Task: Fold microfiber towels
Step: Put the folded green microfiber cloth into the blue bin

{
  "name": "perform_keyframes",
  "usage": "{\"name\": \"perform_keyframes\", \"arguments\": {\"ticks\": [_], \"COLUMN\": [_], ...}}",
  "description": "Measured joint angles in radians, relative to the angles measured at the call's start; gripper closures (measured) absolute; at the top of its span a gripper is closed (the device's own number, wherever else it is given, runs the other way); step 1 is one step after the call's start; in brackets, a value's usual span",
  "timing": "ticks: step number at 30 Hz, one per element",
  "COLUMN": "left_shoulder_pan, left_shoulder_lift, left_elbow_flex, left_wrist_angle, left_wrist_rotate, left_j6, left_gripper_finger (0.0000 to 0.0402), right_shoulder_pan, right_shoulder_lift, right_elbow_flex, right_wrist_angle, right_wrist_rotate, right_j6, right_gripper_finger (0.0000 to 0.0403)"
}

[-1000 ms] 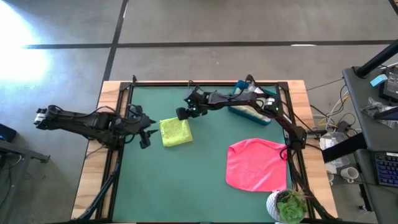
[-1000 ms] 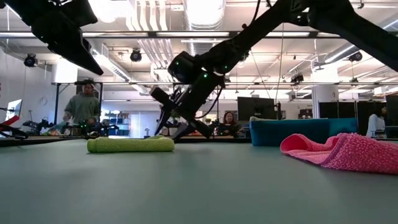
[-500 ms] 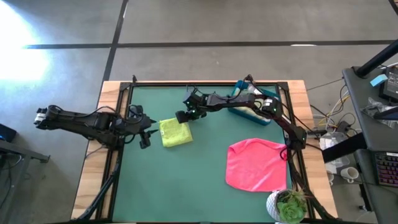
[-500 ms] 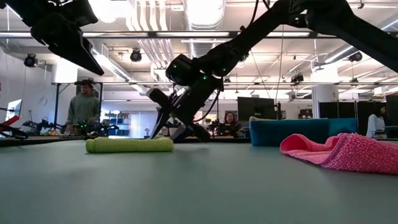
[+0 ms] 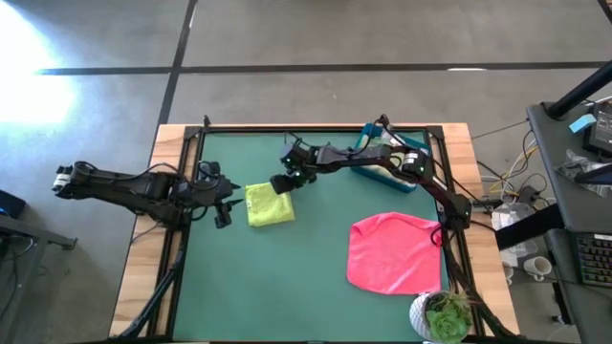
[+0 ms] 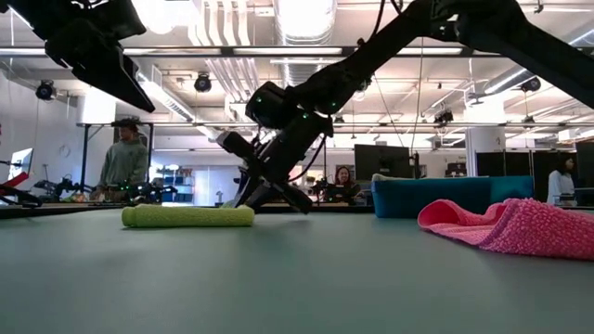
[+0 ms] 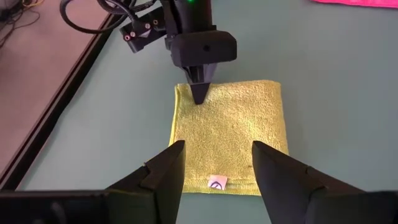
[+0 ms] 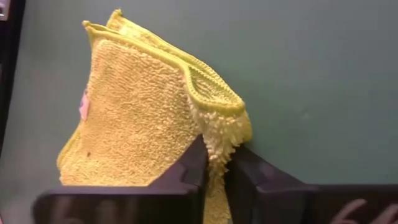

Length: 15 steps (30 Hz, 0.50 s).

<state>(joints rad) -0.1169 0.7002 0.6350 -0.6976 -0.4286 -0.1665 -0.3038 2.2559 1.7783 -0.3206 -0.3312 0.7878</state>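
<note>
Folded yellow microfiber towel (image 7: 229,135) laid flat on green table mat (image 7: 336,81), small white tag (image 7: 216,183) seen at its near edge. Left gripper (image 7: 217,171) held just short of that edge, fingers part open, nothing between them. Right gripper (image 7: 199,93) pointed down onto towel's far edge, fingertips pinched together there. Pink cloth edge (image 7: 354,2) seen well beyond. Wooden table border (image 7: 37,81) seen beside mat.

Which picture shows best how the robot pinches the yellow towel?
The right wrist view: the right gripper pinches the yellow towel by its edge. The left wrist view shows the towel flat, the high view shows it small, and the low view shows it side-on.
</note>
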Motion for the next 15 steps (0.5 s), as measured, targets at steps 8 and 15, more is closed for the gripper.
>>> {"name": "perform_keyframes", "arguments": {"ticks": [8,15], "left_shoulder_pan": [0.0,0.0], "left_shoulder_lift": [-0.001,0.005], "left_elbow_flex": [0.0,0.0], "left_wrist_angle": [0.0,0.005], "left_wrist_rotate": [0.0,-0.05], "left_j6": [0.0,0.001], "left_gripper_finger": [0.023,0.023], "right_shoulder_pan": [0.016,0.054], "right_shoulder_lift": [-0.061,-0.165], "right_elbow_flex": [0.02,0.02], "right_wrist_angle": [-0.114,-0.242], "right_wrist_rotate": [0.041,0.147], "right_j6": [-0.054,-0.094], "right_gripper_finger": [0.0393,0.0394]}}
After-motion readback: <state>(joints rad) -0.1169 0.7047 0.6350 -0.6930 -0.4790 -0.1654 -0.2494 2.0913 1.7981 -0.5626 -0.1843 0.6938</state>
